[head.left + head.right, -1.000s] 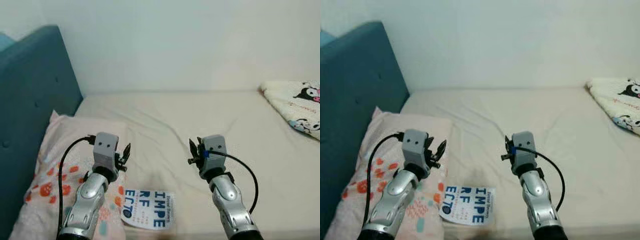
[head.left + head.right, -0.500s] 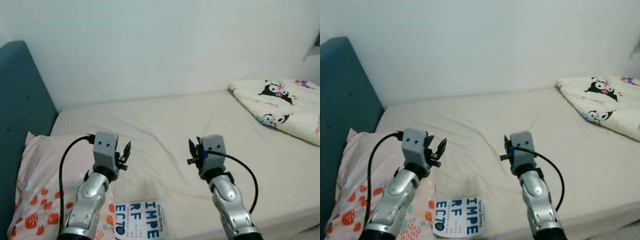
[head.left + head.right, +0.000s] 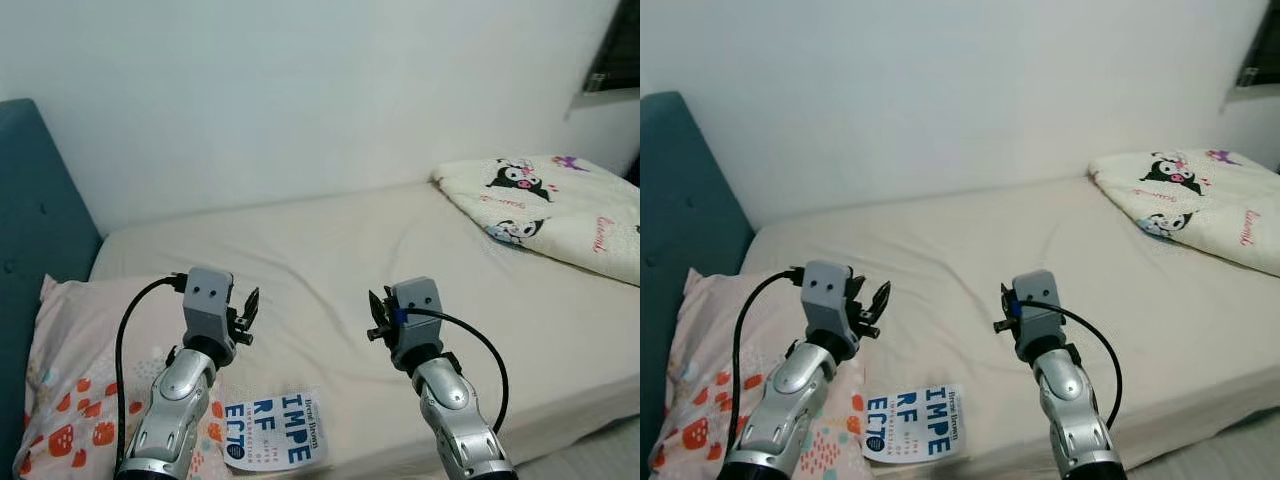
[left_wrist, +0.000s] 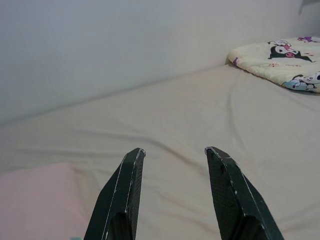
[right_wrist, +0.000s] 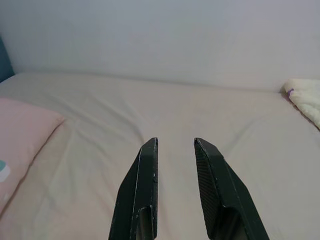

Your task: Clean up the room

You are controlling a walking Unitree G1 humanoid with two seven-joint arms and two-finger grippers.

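Observation:
A white book with blue letters (image 3: 272, 431) lies on the beige bed (image 3: 330, 250) near its front edge, beside a pink patterned pillow (image 3: 80, 390). My left gripper (image 3: 250, 305) hovers open above the pillow's inner edge, a little beyond the book. My right gripper (image 3: 374, 318) hangs open over bare sheet to the right of the book. Both hold nothing. In the left wrist view the left gripper (image 4: 175, 151) points across the sheet; in the right wrist view the right gripper (image 5: 175, 141) does the same.
A folded cream blanket with cartoon figures (image 3: 545, 205) lies at the bed's far right. A teal headboard (image 3: 35, 210) stands at the left. A white wall (image 3: 300, 90) runs behind the bed. A dark window corner (image 3: 615, 50) is at top right.
The camera has swung to the right: the headboard and pillow slid left and more of the blanket came into view. Both grippers keep the same pose, open.

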